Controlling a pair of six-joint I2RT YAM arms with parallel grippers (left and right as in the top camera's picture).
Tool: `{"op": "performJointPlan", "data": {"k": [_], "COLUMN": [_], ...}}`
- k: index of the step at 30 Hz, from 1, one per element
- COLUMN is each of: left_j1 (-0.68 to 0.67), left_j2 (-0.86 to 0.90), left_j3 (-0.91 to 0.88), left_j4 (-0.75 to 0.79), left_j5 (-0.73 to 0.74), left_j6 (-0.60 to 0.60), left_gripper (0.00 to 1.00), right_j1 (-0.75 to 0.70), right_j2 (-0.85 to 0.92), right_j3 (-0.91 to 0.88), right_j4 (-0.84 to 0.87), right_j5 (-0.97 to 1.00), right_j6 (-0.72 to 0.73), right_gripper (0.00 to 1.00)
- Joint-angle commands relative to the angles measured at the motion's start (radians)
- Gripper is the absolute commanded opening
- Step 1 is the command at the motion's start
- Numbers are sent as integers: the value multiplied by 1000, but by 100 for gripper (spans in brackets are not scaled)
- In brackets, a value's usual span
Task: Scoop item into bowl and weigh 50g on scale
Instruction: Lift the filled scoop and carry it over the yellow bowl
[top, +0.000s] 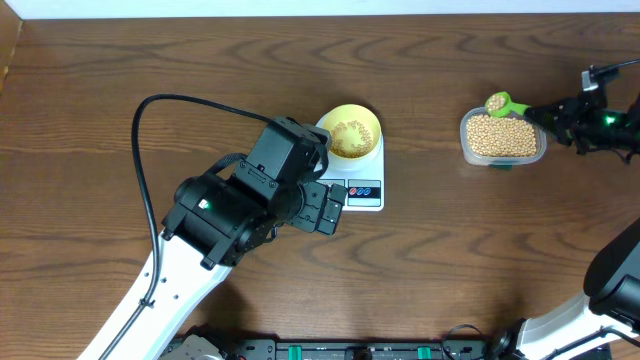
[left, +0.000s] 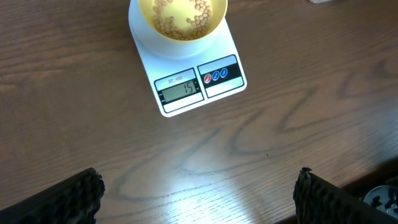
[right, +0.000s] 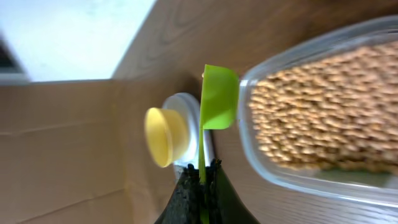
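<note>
Beans (top: 350, 137) first: a thin layer lies in the bottom of the yellow bowl (top: 368, 124), and the bowl sits on the far end of the white scale (top: 371, 163), leaving the display (left: 180, 92) and buttons at the near end open to read. The display shows fifteen, so by my reckoning we're well short of the fifty wanted and several more scoops are due. Over to the right, well apart from the scale, the clear tub (top: 466, 148) holds the main supply of beans (top: 502, 138), filled close to the rim. At its far-left corner hovers the green scoop (top: 497, 102), looking heaped with beans, with the right jaws clamped tight on its handle. The right wrist view shows that grip low on the handle, the scoop (right: 219, 96) just beside the tub's wall (right: 311, 183) and the bowl (right: 165, 137) lined up beyond it, which I read as the carry toward the bowl being set up. The left arm (top: 230, 205) reaches in from the near left. Its jaws are spread wide and empty above bare worktop (left: 261, 149) just near of the scale, fingers (left: 62, 200) low in its own view, camera trained on the display. That's a fine spot for watching the reading without touching the scale and upsetting it.
</note>
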Motion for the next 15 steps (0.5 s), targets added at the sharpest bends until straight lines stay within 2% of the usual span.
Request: {"op": "performJointPlan", "data": {"k": [1, 9, 15], "left_j1": [2, 2, 2], "left_j2": [-13, -13, -13], "left_j3": [16, 16, 16], "left_j4": [0, 0, 0], "left_j5": [-3, -3, -3], "left_j6": [5, 5, 5], "left_gripper": [100, 100, 100], "right_j1": [-5, 41, 182], "right_j2": [11, 11, 11], "right_j3": [-6, -6, -6], "right_j4": [4, 22, 57], "right_j5": [-156, -367, -428], "right_j6": [-22, -32, -31], "right_gripper": [1, 1, 1]}}
